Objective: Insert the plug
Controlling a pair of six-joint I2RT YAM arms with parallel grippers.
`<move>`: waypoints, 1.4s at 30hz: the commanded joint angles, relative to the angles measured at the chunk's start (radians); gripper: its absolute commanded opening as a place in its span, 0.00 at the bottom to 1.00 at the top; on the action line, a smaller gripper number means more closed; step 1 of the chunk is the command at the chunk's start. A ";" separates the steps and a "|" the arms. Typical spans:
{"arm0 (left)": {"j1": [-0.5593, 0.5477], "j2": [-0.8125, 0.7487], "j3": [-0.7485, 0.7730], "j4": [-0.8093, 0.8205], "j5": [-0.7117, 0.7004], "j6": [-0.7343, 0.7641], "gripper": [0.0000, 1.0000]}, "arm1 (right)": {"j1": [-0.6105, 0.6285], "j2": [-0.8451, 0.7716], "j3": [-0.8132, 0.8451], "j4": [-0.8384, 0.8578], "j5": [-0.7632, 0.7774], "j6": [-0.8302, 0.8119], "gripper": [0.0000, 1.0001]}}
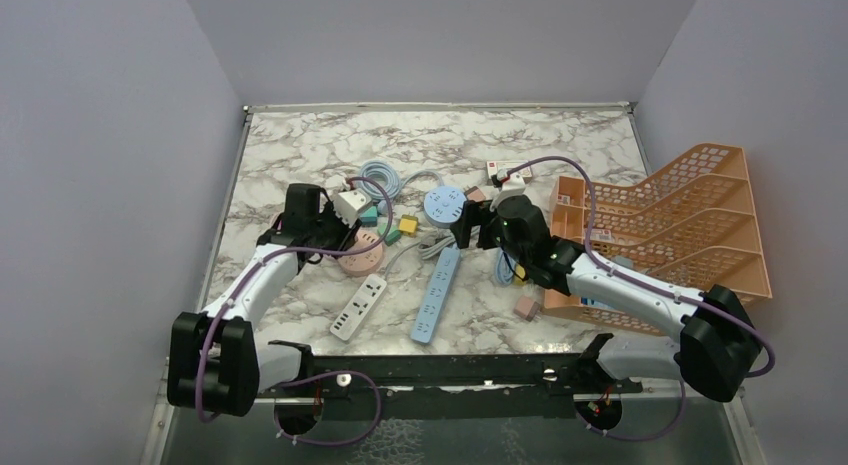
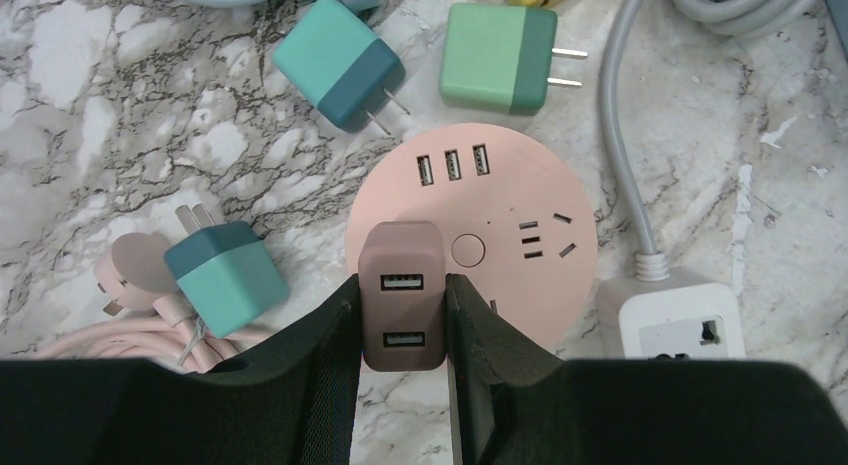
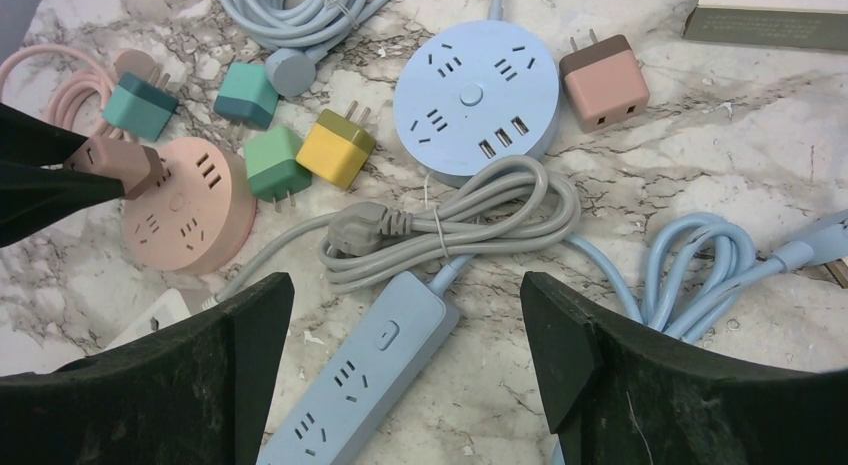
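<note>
Left gripper is clamping a mauve plug by its sides, holding it upright over the pink hub's left edge, probably so its hidden prongs are facing a socket. Right gripper is hanging wide open, empty, above the blue strip.

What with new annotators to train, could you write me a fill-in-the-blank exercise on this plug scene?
1. The left gripper is shut on a dusty-pink USB charger whose face shows ____ USB ports.
2. That charger is over the round ____ power hub.
3. The right gripper is ____ and holds nothing, above the blue power strip.
Missing words: two; pink; open.
</note>
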 commanded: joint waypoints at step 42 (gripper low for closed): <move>0.075 0.145 0.037 -0.072 0.268 0.126 0.00 | -0.028 0.048 0.046 0.054 0.015 -0.124 0.84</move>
